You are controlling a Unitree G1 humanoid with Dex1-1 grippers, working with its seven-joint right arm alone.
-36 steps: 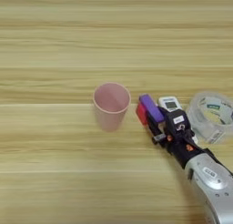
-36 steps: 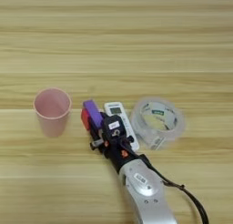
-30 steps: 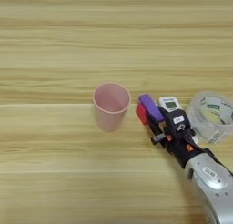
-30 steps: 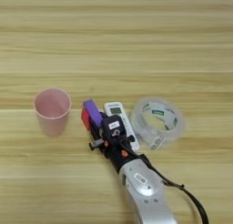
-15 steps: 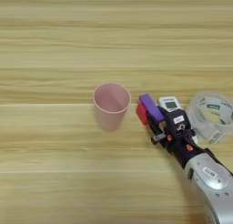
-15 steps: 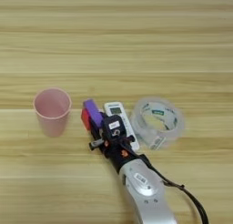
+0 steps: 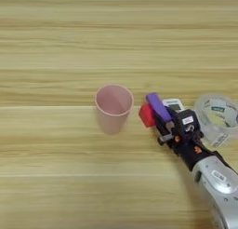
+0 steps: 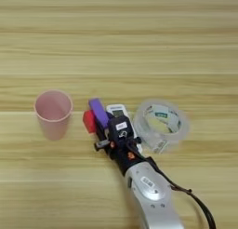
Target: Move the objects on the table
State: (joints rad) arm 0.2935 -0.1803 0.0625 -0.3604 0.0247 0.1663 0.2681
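Note:
A small red cube [image 7: 147,115] lies on the wooden table [image 7: 56,46], just right of a pink cup. My right gripper [image 8: 106,129] reaches in from the bottom right, its black head just to the right of the cube. A purple piece [image 8: 98,112] at the gripper's front lies against the cube's right side [image 8: 89,121]. The slim white remote control [image 8: 116,111] shows only its top end with the small screen; the gripper covers the rest. The wide roll of clear tape [image 8: 161,124] lies flat to the right of the gripper.
An upright pink cup [image 7: 113,107] stands left of the cube, a small gap from it. The silver forearm [image 8: 151,191] and a black cable [image 8: 197,205] run off the bottom edge. Bare wood stretches across the far half and the left front.

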